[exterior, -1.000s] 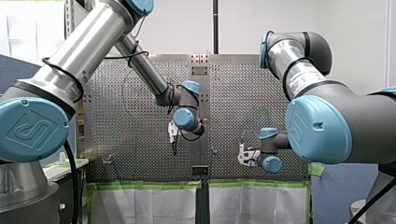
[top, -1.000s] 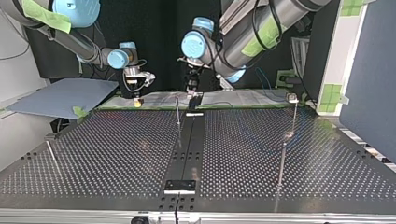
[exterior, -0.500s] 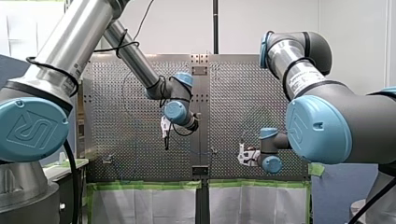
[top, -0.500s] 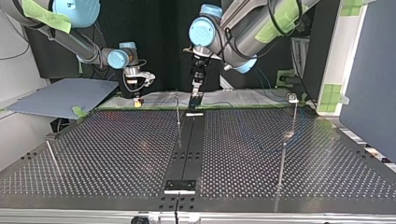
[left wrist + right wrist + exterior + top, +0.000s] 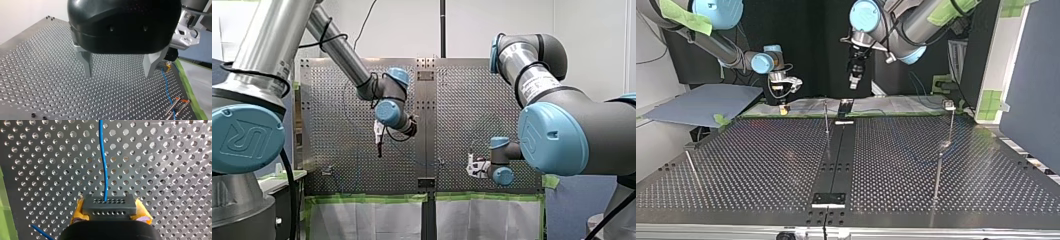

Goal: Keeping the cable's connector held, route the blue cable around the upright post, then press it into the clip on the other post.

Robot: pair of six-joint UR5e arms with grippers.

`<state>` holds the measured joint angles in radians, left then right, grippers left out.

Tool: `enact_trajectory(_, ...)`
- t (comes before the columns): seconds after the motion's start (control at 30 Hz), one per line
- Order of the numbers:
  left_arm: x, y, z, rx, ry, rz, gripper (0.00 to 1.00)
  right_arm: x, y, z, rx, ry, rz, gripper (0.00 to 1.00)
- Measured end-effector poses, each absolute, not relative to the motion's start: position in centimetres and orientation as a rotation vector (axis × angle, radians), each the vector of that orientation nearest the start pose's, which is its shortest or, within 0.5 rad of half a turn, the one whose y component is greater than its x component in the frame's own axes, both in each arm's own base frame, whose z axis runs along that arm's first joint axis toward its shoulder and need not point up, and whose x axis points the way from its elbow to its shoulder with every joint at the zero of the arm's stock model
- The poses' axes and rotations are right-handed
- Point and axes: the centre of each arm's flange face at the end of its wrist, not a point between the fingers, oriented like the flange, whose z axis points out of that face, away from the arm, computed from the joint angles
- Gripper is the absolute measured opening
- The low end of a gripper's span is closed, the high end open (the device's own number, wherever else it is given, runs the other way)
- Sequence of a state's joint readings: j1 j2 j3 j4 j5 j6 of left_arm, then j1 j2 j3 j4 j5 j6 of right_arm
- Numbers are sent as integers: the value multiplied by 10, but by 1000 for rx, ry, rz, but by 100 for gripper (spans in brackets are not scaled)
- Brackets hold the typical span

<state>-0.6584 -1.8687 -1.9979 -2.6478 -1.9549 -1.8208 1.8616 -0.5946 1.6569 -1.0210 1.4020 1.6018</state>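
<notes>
Firstly, the table (image 5: 761,150): a perforated metal plate with a dark centre strip (image 5: 838,160) and green tape (image 5: 3,207) along the edge nearest the arms. Next, the right hand (image 5: 109,210): closed on the connector (image 5: 109,203), a dark block with two rows of small holes, gripped between yellow pads (image 5: 76,213). In the top view this hand sat low at the table's far edge, toward the view's left. Then the blue cable (image 5: 103,170): one thin strand that left the connector's face and ran ahead of the right hand over the plate in a slight wave. In the left wrist view it reached an orange-tipped fitting (image 5: 180,102) near the tape. Then the left hand (image 5: 118,72): its metal fingers (image 5: 86,62) were spread wide with nothing between them, and it was held well above the plate. In the top view it hung in the air near the middle, beyond the table's far edge. Then the upright post (image 5: 826,117): a thin rod just beside the centre strip, near the far edge. Lastly, the second post (image 5: 950,125), toward the top view's right, bore a small pale head. Whether the cable touched either post could not be told.
</notes>
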Motion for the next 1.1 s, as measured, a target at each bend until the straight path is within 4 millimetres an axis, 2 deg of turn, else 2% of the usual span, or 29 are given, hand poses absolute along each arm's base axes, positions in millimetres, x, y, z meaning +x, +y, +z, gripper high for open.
enact_trajectory(0.7, 261, -330, 205, 81, 1806, -263, 100, 326, -564, -49, 1601, -1020, 1516, 0)
enact_trajectory(1.1, 254, -325, 206, 83, 1806, -264, 100, 326, -563, -49, 1602, -1020, 1515, 0)
